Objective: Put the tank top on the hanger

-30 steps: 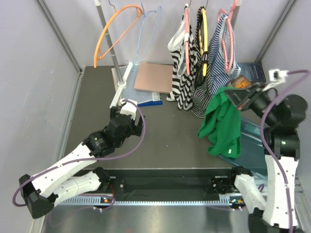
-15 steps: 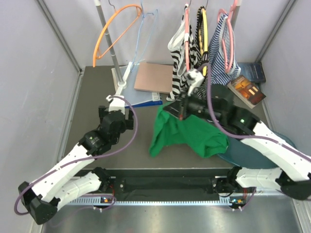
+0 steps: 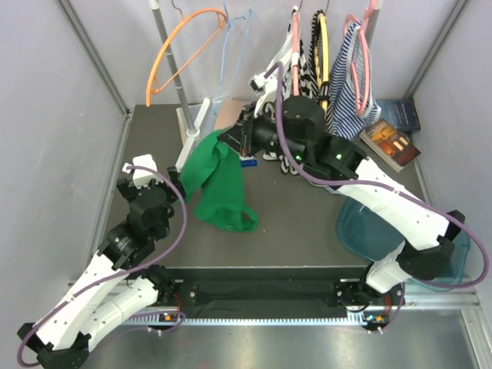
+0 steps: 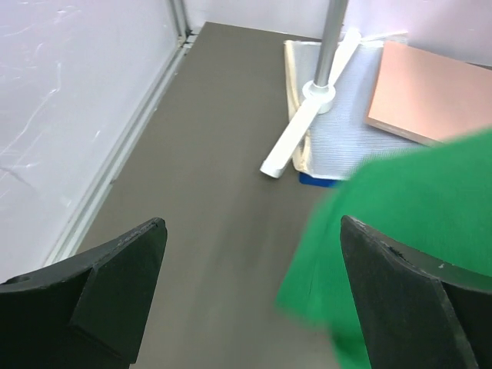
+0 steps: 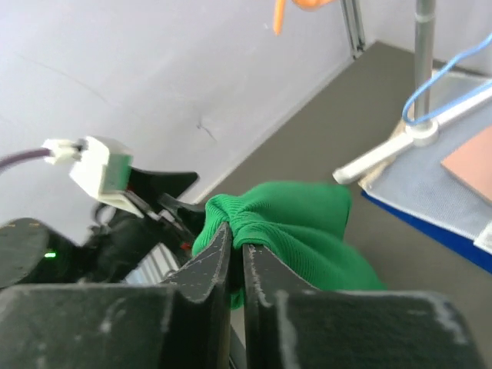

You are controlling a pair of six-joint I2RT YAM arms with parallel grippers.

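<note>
Rack pole point(image 3: 171, 69) just beside hanger point(image 3: 223, 58)

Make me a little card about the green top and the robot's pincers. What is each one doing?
tank top: green, dangling from the right pincer
right pincer: shut on a bunch of the tank top
left pincer: open, empty, not touching the top
hanger: light blue, hanging at the back, nothing on it
job: top not on hanger yet

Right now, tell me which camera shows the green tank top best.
Top external: nearly the whole tank top hangs from the right gripper. Right wrist shows only the pinched bunch; left wrist only a blurred edge.
</note>
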